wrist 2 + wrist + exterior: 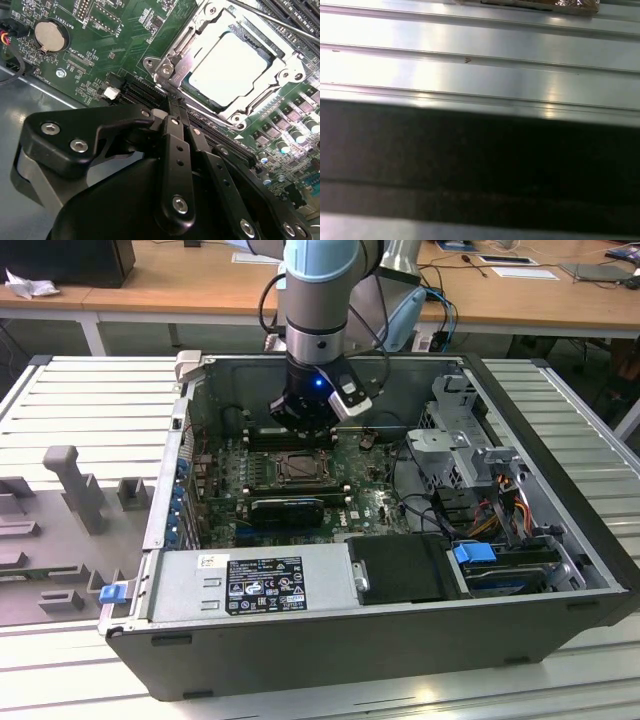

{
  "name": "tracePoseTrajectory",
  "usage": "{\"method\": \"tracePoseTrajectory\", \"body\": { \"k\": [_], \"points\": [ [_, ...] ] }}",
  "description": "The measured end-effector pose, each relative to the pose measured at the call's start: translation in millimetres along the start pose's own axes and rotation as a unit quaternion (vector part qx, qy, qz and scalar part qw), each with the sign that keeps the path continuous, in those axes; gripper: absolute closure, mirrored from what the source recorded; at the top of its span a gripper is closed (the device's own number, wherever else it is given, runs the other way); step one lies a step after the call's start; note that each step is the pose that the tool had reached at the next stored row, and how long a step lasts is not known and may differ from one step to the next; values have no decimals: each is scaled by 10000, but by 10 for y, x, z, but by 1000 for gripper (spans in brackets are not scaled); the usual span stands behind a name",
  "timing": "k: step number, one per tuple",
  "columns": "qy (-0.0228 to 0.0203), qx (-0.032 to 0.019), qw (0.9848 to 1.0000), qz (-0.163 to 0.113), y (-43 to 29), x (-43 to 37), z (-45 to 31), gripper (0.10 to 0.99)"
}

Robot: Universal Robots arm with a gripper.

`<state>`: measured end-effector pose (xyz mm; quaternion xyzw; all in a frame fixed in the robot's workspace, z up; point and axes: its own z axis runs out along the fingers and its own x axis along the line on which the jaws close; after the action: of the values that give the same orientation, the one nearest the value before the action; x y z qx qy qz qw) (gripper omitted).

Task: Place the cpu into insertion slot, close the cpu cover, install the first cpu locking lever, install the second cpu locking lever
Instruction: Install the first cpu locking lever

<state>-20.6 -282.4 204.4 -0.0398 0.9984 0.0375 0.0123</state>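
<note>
The cpu [227,67] lies flat in the insertion slot [300,468], its pale metal top showing through the window of the cpu cover [182,52]. The cover lies down over the chip. A thin metal locking lever [270,20] runs along the socket's far side. My gripper [170,97] has its two black fingers [175,135] pressed together, with the tips just off one corner of the socket frame. In the exterior view the gripper [303,425] hangs low inside the open computer case, just behind the socket.
Green motherboard [125,45] with a coin battery [50,35] and long black slots [135,92] beside the fingers. The case holds a power supply [250,580], a drive cage [460,440] and cables [500,500]. A grey fixture [70,480] stands on the ribbed table [480,45].
</note>
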Motion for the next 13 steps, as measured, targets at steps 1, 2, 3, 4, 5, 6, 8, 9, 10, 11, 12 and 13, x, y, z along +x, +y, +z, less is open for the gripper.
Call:
{"method": "tracePoseTrajectory", "body": {
  "k": [1,2,3,4,5,6,8,9,10,11,12,13],
  "points": [
    [1,20,10000,0,-1,0,1,980],
    [2,32,10000,0,-1,0,1,980],
    [3,37,10000,0,-1,1,0,980],
    [3,37,10000,0,-1,0,-4,980],
    [2,37,10000,0,-1,0,-5,980],
    [2,36,10000,0,-1,0,-4,980],
    [3,37,10000,0,-4,1,-3,980],
    [3,38,10000,0,-6,1,-1,980],
    [4,40,10000,0,-8,1,1,980],
    [4,40,10000,0,-10,1,5,980],
    [4,41,10000,0,-13,1,11,980],
    [1,36,10000,-1,-14,0,17,980]
  ]
}}
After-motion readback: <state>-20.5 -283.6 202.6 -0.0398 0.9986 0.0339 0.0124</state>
